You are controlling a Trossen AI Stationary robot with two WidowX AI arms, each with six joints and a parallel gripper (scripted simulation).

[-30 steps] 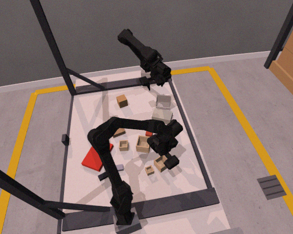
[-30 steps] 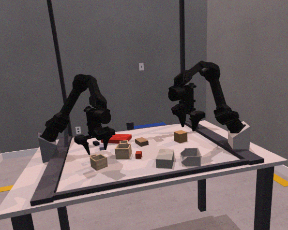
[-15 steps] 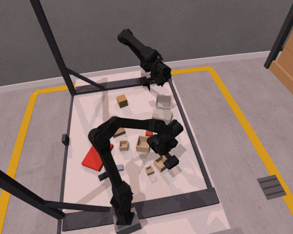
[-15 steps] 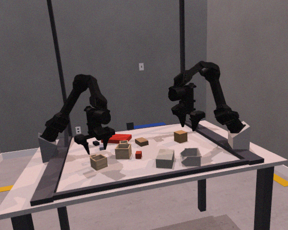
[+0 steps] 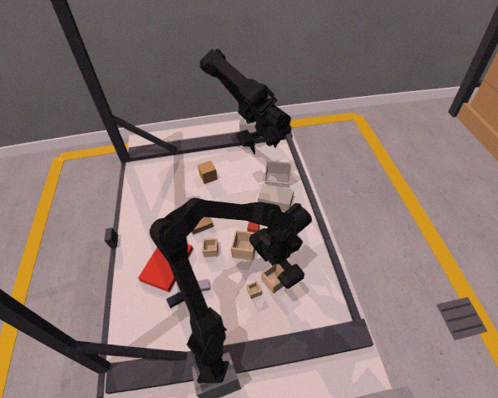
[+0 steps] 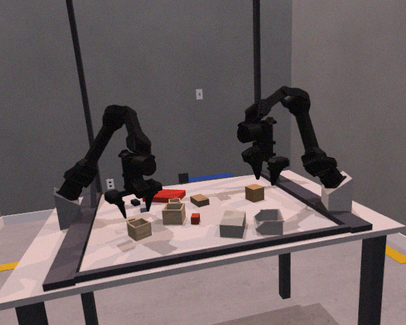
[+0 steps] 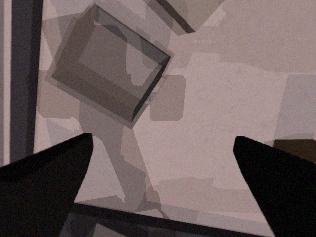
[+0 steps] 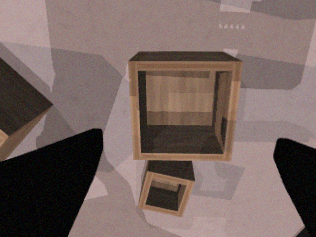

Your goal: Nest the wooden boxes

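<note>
Four open wooden boxes [image 5: 242, 252] [image 6: 174, 216] [image 8: 177, 106], two brown blocks [image 5: 207, 171] [image 6: 254, 193] [image 7: 296, 151], two red blocks [image 5: 156, 272] [image 6: 168, 195], two grey boxes [image 5: 275, 196] [image 6: 233, 225] [image 7: 107, 64]

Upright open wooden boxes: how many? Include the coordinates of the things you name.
4: the biggest box [image 5: 242, 246] [image 6: 172, 215] [image 8: 20, 99] beside the red cube [image 5: 253, 227] [image 6: 195, 218], a small box [image 5: 209, 248] [image 6: 174, 200] nearer the red slab [image 5: 157, 272] [image 6: 168, 194], a medium box [image 5: 272, 278] [image 6: 139, 230] [image 8: 180, 106] below the right gripper [image 5: 275, 257] [image 6: 136, 214] [image 8: 188, 142], the smallest box [image 5: 254, 290] [image 6: 132, 220] [image 8: 167, 199] beside it. More may be hidden.

The open boxes [image 5: 243, 252] [image 6: 173, 214] [image 8: 185, 156] look like pale wood, matt, with visible grain on their inner walls. The translucent grey bin [image 5: 277, 183] [image 6: 271, 229] [image 7: 92, 104] looks like smooth plastic. The fingers are matt black. The red slab [image 5: 157, 270] [image 6: 168, 194] appears smooth, its material unclear. The table [image 5: 154, 170] [image 6: 192, 244] looks smooth.
</note>
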